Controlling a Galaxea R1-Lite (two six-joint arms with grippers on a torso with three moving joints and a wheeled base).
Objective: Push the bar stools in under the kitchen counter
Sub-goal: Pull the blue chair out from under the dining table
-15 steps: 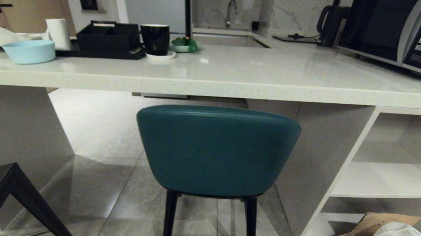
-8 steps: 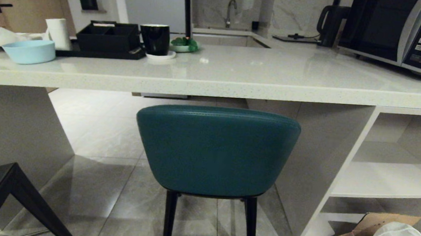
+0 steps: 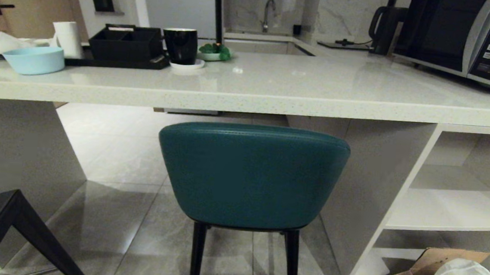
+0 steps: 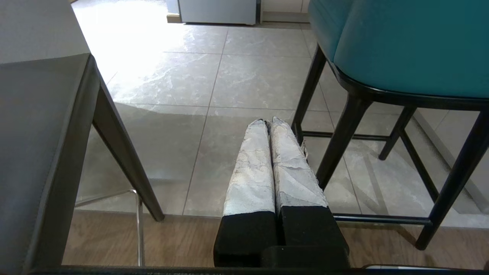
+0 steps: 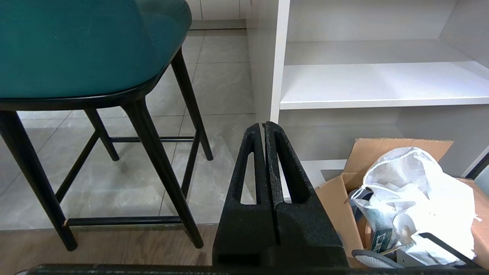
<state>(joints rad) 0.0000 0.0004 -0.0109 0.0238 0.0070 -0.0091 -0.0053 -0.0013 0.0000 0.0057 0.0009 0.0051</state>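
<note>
Teal stool (image 3: 251, 176) outside counter edge (image 3: 247, 103) — floor open beyond.

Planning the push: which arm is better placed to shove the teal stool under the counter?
Neither clearly. The teal stool sits dead centre; left gripper and right gripper both hang shut, low beside its legs, flanking it.

The tape-wrapped left gripper (image 4: 266, 121) and bare black right gripper (image 5: 263, 123) hang low, fingers pressed together.
</note>
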